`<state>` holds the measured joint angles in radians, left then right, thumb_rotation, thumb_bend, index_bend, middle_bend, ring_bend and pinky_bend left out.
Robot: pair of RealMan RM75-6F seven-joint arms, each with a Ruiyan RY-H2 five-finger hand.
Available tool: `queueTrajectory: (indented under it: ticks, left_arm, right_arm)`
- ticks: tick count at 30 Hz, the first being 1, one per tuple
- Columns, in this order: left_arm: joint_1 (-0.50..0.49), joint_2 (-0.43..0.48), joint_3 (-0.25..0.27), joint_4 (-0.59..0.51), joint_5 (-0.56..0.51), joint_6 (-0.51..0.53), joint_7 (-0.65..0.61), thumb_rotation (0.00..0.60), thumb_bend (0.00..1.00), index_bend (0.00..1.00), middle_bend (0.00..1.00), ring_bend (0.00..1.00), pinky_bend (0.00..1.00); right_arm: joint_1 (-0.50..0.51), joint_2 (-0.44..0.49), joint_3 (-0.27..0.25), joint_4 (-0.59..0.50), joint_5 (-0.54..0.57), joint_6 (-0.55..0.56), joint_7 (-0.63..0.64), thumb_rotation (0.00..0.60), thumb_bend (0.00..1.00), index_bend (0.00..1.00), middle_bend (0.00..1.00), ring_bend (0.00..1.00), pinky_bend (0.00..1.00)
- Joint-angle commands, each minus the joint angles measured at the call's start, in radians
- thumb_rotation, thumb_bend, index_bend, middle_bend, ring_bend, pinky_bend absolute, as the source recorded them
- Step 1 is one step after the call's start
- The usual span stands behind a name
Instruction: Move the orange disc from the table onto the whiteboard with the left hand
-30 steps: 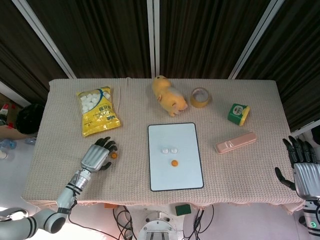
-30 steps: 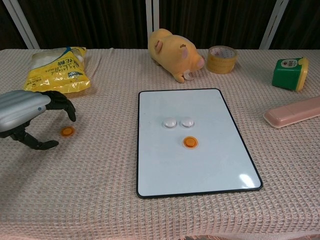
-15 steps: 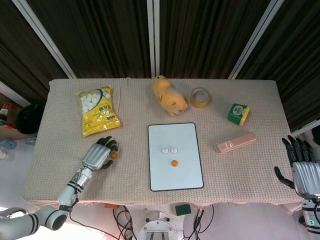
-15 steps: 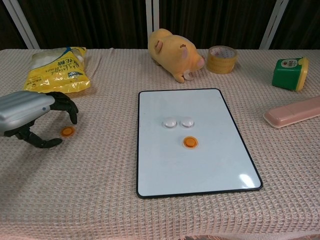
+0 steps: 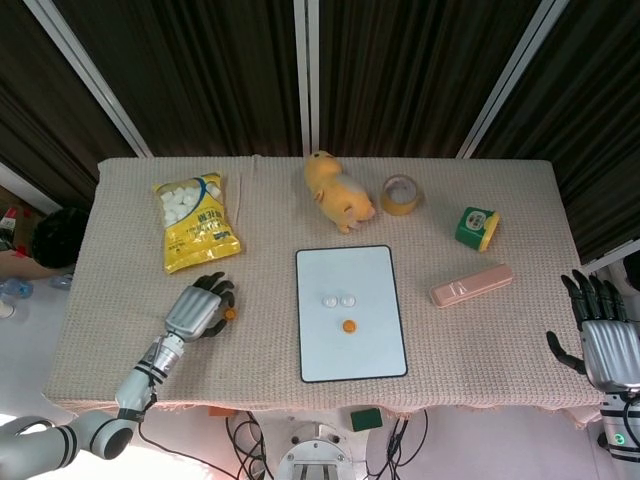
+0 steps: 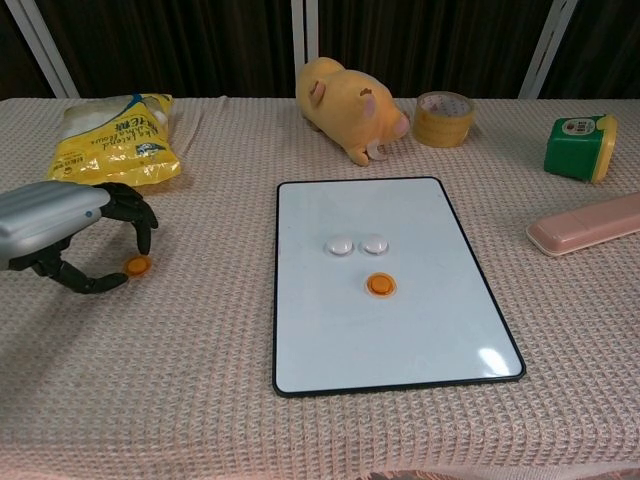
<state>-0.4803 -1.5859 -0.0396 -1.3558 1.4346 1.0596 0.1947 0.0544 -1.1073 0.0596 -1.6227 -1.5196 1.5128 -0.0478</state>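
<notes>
Chest view, left edge: metallic left hand [image 6: 62,235], fingers apart, curved around small flat orange plastic disc [image 6: 137,264] on woven tablecloth [image 6: 180,380].

The head camera is looking down from high above, taking in the whole table [image 5: 500,330]. The chest camera is sitting low and near, facing across the table toward the curtain [image 6: 200,45]. Both are showing the whiteboard [image 5: 350,312] [image 6: 390,285].

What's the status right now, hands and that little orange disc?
Left hand curled around orange disc, grip not confirmed. Disc on table, whiteboard waiting. Right hand open, off table. Path looks clear.
</notes>
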Motion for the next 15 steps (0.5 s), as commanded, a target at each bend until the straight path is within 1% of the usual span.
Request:
queueTrajectory:
  ticks: [1, 9, 12, 15]
  left_arm:
    - [-0.005, 0.001, 0.002, -0.002, 0.014, 0.010, -0.011, 0.600, 0.31, 0.48, 0.25, 0.11, 0.21]
    - [-0.033, 0.019, -0.008, -0.064, 0.016, -0.007, -0.008, 0.600, 0.31, 0.48, 0.25, 0.11, 0.22]
    - [-0.059, 0.017, -0.019, -0.097, 0.034, -0.012, 0.036, 0.600, 0.31, 0.48, 0.25, 0.11, 0.22]
    - [-0.098, 0.011, -0.031, -0.142, 0.041, -0.048, 0.060, 0.600, 0.31, 0.48, 0.25, 0.11, 0.22]
  right_arm:
    - [-0.001, 0.001, 0.001, 0.001, -0.002, 0.003, 0.001, 0.600, 0.33, 0.00, 0.00, 0.00, 0.00]
    - [-0.006, 0.006, 0.002, -0.001, -0.006, 0.014, 0.007, 0.600, 0.33, 0.00, 0.00, 0.00, 0.00]
    - [-0.006, 0.008, 0.003, -0.002, -0.007, 0.015, 0.007, 0.600, 0.33, 0.00, 0.00, 0.00, 0.00]
    - [-0.005, 0.010, 0.006, -0.004, -0.005, 0.016, 0.010, 0.600, 0.33, 0.00, 0.00, 0.00, 0.00]
